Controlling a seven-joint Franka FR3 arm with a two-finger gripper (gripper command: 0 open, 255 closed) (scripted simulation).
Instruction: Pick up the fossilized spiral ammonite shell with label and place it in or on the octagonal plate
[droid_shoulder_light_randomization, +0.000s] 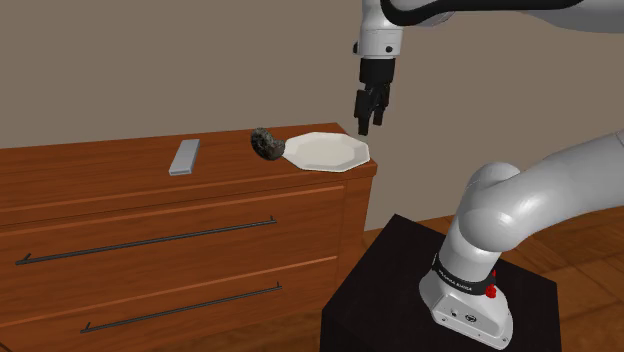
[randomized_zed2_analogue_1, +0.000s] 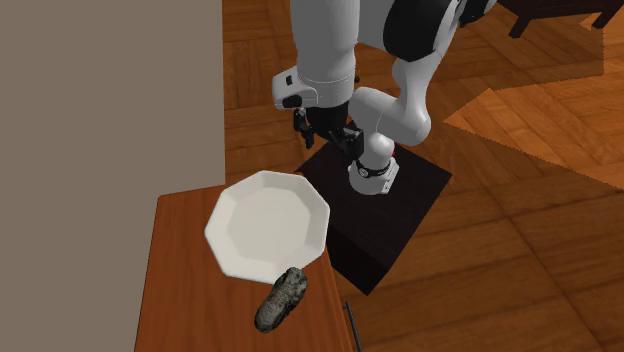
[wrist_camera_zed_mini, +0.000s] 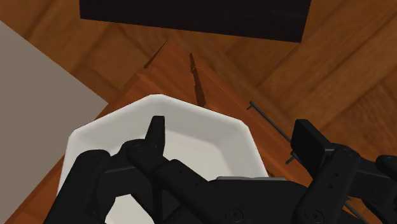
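beside the plate (droid_shoulder_light_randomization: 325, 150), touching its rim on the far side from the gripper (droid_shoulder_light_randomization: 368, 120), sits the shell (droid_shoulder_light_randomization: 267, 144). fingers (wrist_camera_zed_mini: 156, 130) hang apart, empty, over the plate. shell seems stony, stiff, heavy; pinch its flat sides.

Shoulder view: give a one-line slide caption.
Franka gripper hovers over the white octagonal plate; dark ammonite shell lies beside it on the wooden dresser.

- Shell (droid_shoulder_light_randomization: 267, 143): its label is too small to make out, and whether it touches the plate (droid_shoulder_light_randomization: 325, 151) is unclear.
- Gripper (wrist_camera_zed_mini: 232, 130): its body hides much of the plate in the wrist view.
- Arm (droid_shoulder_light_randomization: 520, 205): the upper links are cut by the shoulder view's top edge.
- Dresser (droid_shoulder_light_randomization: 150, 215): cut by that view's left and bottom edges.
- Stand (randomized_zed2_analogue_1: 410, 215): one corner is hidden behind the plate and dresser in the second exterior view.
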